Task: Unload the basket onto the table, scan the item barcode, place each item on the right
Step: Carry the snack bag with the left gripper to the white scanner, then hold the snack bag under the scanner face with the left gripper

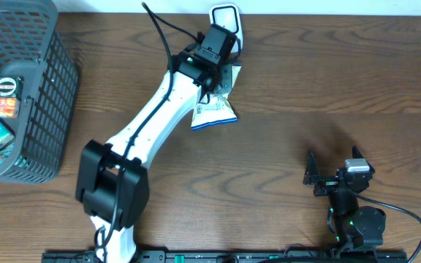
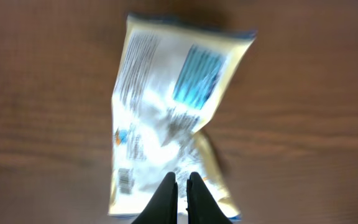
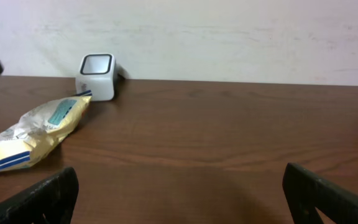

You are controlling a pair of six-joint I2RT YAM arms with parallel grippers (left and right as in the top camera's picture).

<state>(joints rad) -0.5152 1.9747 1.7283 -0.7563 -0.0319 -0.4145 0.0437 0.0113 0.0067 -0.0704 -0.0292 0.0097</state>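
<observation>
A yellow and white snack bag (image 1: 214, 111) lies on the wooden table just in front of the white scanner (image 1: 225, 18). In the left wrist view the bag (image 2: 166, 106) lies printed side up, blurred, with a small barcode (image 2: 124, 180) near its lower left edge. My left gripper (image 2: 182, 180) hangs over the bag's near end, shut, and nothing shows pinched between its fingers. From the right wrist, the bag (image 3: 33, 134) rests flat beside the scanner (image 3: 97, 76). My right gripper (image 3: 185, 193) stands wide open near the front right, far from the bag.
A dark mesh basket (image 1: 46, 88) holding several packaged items stands at the left edge. The left arm (image 1: 159, 109) stretches diagonally from the front toward the scanner. A pale wall (image 3: 229, 37) runs behind the table.
</observation>
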